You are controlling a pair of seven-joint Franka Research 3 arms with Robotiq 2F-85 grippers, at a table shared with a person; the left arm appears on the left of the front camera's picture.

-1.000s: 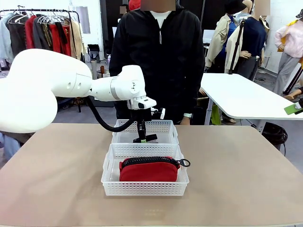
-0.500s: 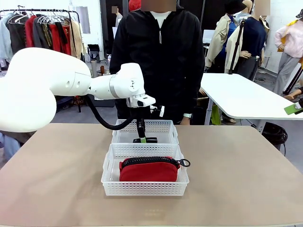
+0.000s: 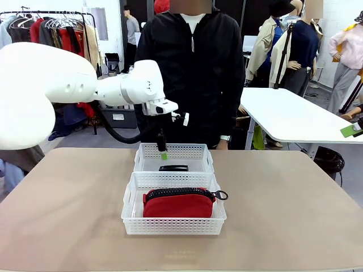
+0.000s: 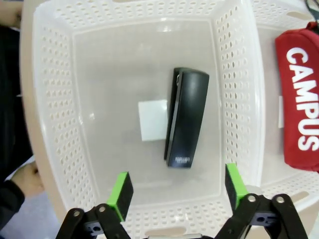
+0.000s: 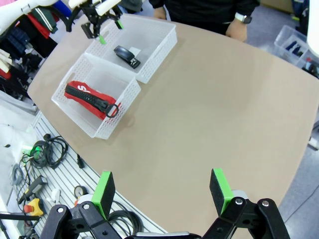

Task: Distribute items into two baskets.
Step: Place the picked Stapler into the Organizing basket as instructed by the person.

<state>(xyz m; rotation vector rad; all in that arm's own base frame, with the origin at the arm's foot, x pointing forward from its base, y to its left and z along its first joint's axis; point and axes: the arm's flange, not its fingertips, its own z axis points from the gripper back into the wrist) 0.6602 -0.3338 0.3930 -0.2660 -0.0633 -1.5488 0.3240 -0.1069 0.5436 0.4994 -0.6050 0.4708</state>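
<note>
Table [image 3: 283, 215] tan, clothes rack [image 3: 57, 34] behind

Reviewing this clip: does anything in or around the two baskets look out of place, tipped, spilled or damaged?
Nothing stands out. The black stapler lies flat in the far basket, the red pouch sits inside the near basket, and the baskets stand end to end. The left tool hangs open above the stapler; the right tool is open too.
</note>
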